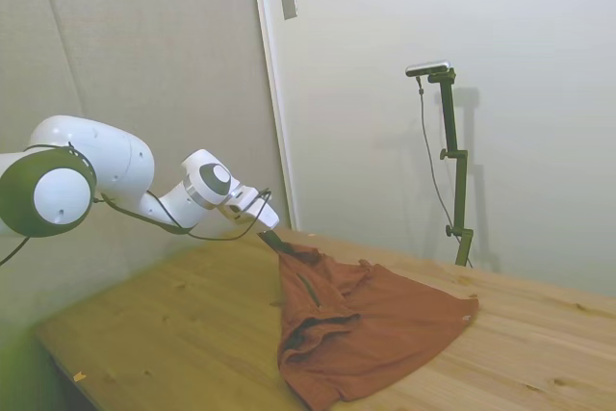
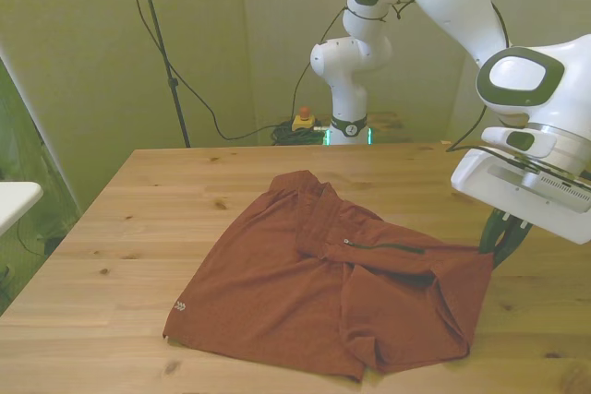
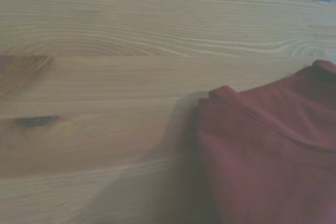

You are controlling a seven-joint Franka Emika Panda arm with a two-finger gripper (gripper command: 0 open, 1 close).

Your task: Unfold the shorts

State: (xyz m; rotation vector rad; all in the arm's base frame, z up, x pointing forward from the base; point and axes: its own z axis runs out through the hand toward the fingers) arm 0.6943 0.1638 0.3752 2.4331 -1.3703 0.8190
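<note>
The rust-red shorts (image 1: 375, 334) lie wrinkled on the wooden table (image 1: 164, 324), partly folded, with one flap doubled over a dark zip seam (image 2: 383, 247). My gripper (image 1: 273, 238) is shut on one corner of the fabric and holds that corner a little above the table, so the cloth rises in a peak toward it. In the front view the gripper (image 2: 497, 246) hangs at the right end of the shorts (image 2: 268, 283), whose other end spreads flat toward the front view's left. The wrist view shows an edge of the shorts (image 3: 273, 156) on bare wood (image 3: 105, 77).
Bare table (image 2: 185, 182) surrounds the garment, and its near edge is out of sight in the front view. A white object (image 2: 14, 200) stands off the table at the front view's left. A yellow-and-red button box (image 2: 302, 120) sits on the floor behind.
</note>
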